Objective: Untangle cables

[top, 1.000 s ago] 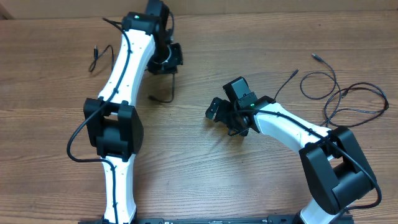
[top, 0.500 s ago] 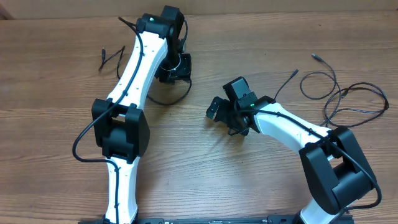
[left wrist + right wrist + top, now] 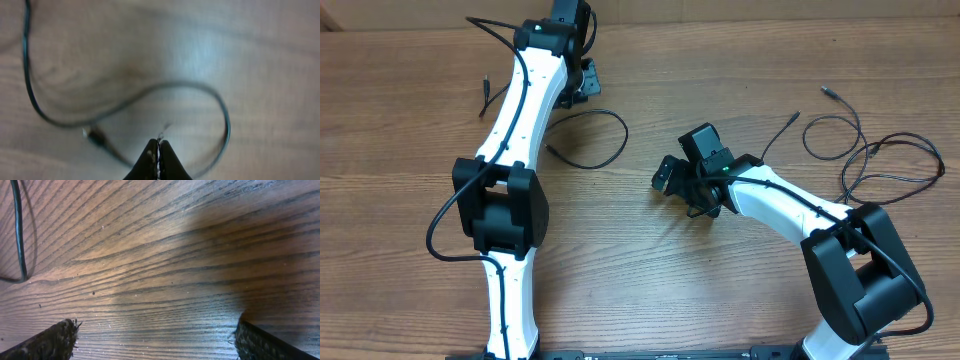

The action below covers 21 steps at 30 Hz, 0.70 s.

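One thin black cable (image 3: pixel 625 132) lies in an open loop on the wooden table, right of my left arm, with its plug end (image 3: pixel 549 148) toward the front. Another short end (image 3: pixel 484 95) shows left of that arm. A loose tangle of cables (image 3: pixel 865 152) lies at the far right. My left gripper (image 3: pixel 577 78) is near the far edge. In the left wrist view its jaws (image 3: pixel 158 146) are shut with no cable between the tips, and the loop (image 3: pixel 226 120) lies blurred below them. My right gripper (image 3: pixel 672 182) is wide open and empty (image 3: pixel 157 341) close over bare wood.
A stretch of cable (image 3: pixel 19 235) shows at the upper left of the right wrist view. A plug end (image 3: pixel 828 92) lies at the far right. The white arms carry their own thicker black cables.
My left gripper has swung back toward the far edge. The cable that hung at it a second ago now lies on the table as a wide loop. The right arm has not moved.
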Each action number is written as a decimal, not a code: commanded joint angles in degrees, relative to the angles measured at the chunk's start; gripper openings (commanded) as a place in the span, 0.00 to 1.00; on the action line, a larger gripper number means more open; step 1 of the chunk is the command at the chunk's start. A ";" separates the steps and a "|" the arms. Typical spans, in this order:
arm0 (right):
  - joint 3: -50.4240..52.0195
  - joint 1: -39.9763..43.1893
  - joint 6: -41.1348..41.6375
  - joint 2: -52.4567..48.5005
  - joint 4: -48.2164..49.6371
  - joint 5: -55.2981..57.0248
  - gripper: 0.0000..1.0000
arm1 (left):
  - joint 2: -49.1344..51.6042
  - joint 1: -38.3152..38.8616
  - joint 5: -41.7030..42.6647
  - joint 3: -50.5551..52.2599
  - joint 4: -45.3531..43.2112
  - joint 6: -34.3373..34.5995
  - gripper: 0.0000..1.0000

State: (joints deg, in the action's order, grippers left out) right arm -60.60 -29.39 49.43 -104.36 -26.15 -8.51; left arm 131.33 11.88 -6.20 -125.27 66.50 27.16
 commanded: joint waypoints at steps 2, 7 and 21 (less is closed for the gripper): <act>0.55 -0.17 -0.33 0.24 0.39 0.96 1.00 | -0.35 0.42 -4.48 5.84 -6.91 3.08 0.04; 0.55 -0.17 -0.35 0.24 0.39 0.96 1.00 | -0.35 0.39 -4.79 14.80 -18.99 3.04 0.04; 0.55 -0.17 -0.35 0.24 0.61 1.01 1.00 | -0.35 0.57 1.95 25.81 -30.38 0.70 0.05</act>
State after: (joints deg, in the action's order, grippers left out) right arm -60.58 -29.39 49.43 -104.36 -25.98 -8.51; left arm 131.33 12.01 -7.66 -100.44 34.76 29.02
